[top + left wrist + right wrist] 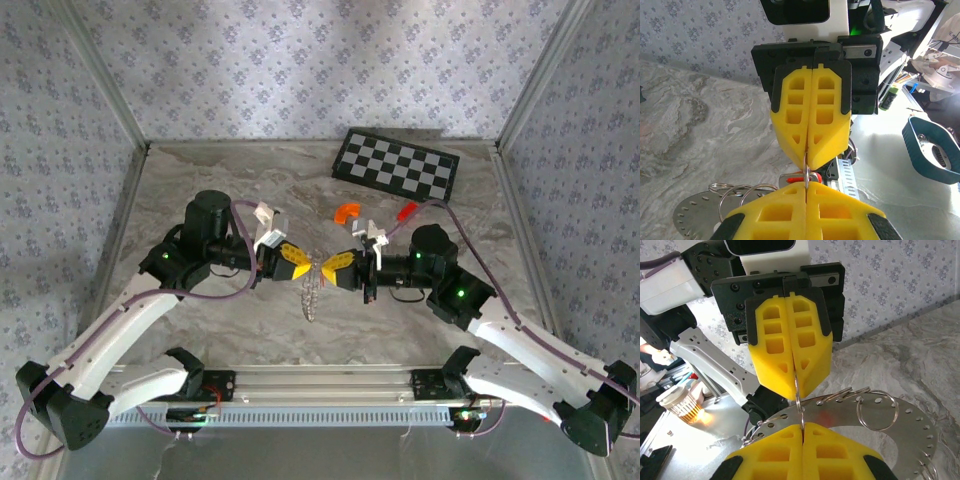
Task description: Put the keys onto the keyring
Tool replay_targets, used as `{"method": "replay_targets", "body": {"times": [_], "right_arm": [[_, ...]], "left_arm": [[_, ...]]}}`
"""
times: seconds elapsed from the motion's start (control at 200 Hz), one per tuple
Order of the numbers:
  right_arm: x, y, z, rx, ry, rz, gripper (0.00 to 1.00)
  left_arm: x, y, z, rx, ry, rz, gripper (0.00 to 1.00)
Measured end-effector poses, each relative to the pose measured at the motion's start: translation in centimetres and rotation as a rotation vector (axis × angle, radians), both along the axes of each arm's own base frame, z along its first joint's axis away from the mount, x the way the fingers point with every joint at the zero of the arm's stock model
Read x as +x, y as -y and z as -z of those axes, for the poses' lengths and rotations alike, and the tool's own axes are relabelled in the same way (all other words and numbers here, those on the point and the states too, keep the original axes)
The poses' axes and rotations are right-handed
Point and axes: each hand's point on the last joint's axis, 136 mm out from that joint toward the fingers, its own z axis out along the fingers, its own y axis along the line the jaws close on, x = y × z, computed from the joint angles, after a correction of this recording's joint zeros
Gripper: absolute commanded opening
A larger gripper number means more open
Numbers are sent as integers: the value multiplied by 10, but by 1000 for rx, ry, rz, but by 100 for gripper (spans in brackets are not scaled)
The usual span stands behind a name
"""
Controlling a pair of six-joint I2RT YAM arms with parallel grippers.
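Observation:
My left gripper [306,264] and right gripper [326,266] meet tip to tip above the table's middle. Both are shut on one thin split ring of the keyring [312,295], which hangs below them. In the right wrist view the keyring [845,412] is a flat silvery perforated plate carrying several split rings, behind my right gripper [802,425] and the left gripper [796,392]. In the left wrist view a small red-headed key [810,178] with a silvery part hangs right behind the pinched ring, between my left gripper [805,186] and the right gripper [806,165]. Whether it is threaded on, I cannot tell.
A black-and-white checkered board [395,165] lies at the back right. An orange arc piece [345,212] and a small red piece [405,211] lie just behind the right arm. Patterned walls enclose the table on three sides.

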Motion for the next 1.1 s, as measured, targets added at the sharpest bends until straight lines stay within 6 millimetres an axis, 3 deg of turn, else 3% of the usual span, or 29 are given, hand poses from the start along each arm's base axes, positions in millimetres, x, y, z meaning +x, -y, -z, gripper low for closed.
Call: {"method": "replay_targets", "body": {"times": [1.099], "right_arm": [[-2, 0, 0, 1, 0, -10, 0]], "left_arm": [[0, 0, 0, 0, 0, 0, 0]]}}
